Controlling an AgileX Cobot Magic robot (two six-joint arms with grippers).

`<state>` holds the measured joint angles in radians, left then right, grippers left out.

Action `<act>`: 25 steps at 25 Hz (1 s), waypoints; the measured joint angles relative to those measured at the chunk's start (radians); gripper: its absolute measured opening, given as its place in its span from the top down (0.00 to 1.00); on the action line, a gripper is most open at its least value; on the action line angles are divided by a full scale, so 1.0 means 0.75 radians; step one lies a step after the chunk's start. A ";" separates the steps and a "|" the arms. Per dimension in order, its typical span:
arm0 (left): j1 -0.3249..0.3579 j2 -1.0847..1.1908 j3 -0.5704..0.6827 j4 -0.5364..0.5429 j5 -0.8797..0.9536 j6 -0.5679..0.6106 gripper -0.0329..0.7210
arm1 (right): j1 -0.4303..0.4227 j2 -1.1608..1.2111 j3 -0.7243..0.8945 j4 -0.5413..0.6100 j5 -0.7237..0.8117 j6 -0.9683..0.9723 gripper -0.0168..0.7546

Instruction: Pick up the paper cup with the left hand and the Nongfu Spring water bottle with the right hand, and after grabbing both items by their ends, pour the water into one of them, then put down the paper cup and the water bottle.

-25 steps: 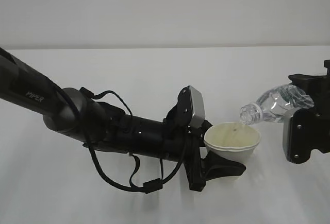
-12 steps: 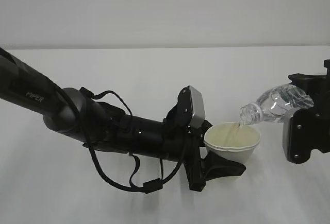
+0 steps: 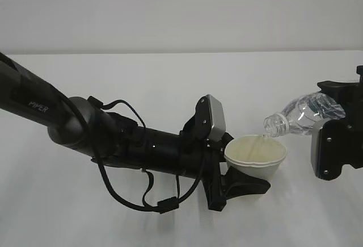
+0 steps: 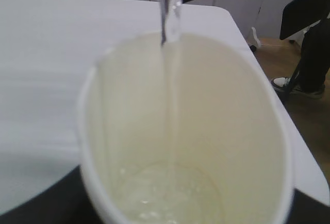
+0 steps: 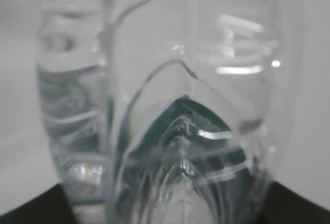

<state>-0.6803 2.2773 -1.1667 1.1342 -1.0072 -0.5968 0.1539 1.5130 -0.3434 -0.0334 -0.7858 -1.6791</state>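
Observation:
The white paper cup [image 3: 256, 157] is held just above the table, my left gripper [image 3: 243, 166] part open around its body, one black finger [image 3: 248, 185] showing under it. In the left wrist view the cup [image 4: 237, 131] fills the frame, with a shallow pool of water [image 4: 170, 198] at its bottom. The clear Nongfu Spring water bottle [image 3: 303, 113] lies tilted, its mouth over the cup's rim. A thin stream of water [image 4: 169, 28] falls into the cup. My right gripper [image 3: 334, 121] is shut on the bottle's base end. In the right wrist view the bottle [image 5: 170, 131] is close and blurred.
The white table [image 3: 170, 76] runs back to a plain wall. My long left arm [image 3: 113, 136] with its cables lies across the table's left half. In the left wrist view, the table's right edge [image 4: 268, 64] gives onto floor with a person's shoe [image 4: 283, 83].
A thin stream now runs from the bottle's mouth into the cup; one second ago it already showed. Both arms have held still.

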 joint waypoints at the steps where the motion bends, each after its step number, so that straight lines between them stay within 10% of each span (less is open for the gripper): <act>1: 0.000 0.000 0.000 0.000 0.000 0.000 0.38 | 0.000 0.000 0.000 0.000 0.000 0.000 0.48; 25: 0.000 0.000 0.000 0.000 0.000 -0.003 0.38 | 0.000 0.000 0.000 0.005 0.000 -0.018 0.48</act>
<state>-0.6803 2.2773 -1.1667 1.1342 -1.0072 -0.5990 0.1539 1.5130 -0.3434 -0.0298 -0.7858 -1.6925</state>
